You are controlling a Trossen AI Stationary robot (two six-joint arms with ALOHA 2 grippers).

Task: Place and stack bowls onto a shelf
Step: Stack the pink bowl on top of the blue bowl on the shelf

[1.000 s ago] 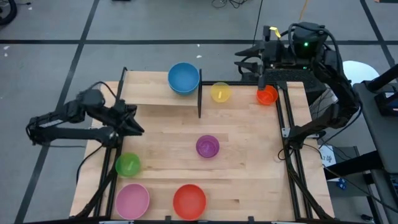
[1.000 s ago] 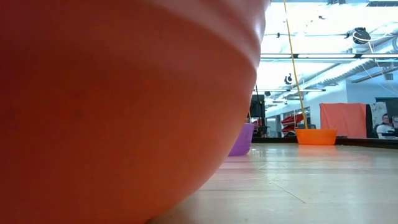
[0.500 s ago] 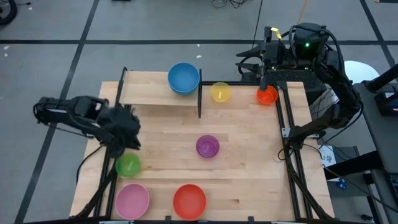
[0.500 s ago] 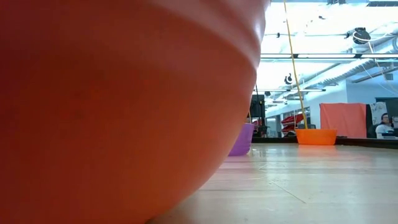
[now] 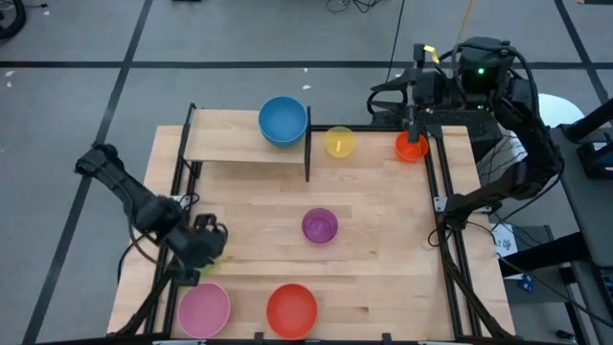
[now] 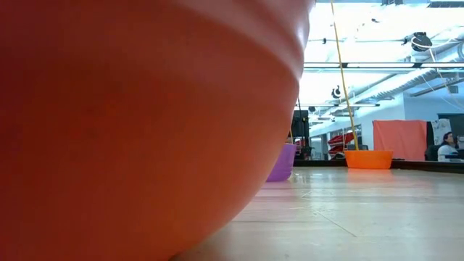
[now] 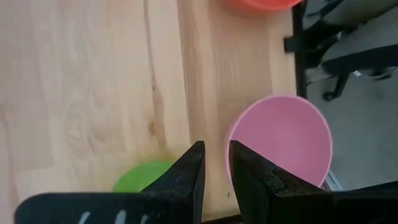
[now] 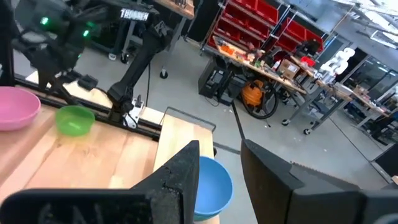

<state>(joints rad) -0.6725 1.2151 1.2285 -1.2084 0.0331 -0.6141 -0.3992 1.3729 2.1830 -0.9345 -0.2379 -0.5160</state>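
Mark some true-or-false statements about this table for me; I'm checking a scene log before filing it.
1. The blue bowl sits on the shelf. True.
2. The left claw hangs over the purple bowl. False: it is above the green bowl, beside the pink bowl.
3. The yellow bowl is stacked inside the blue one. False: it stands alone on the table, past the shelf's end bar.
4. The right claw is by the orange bowl at the table's far edge. True.
5. The red bowl holds nothing. True.
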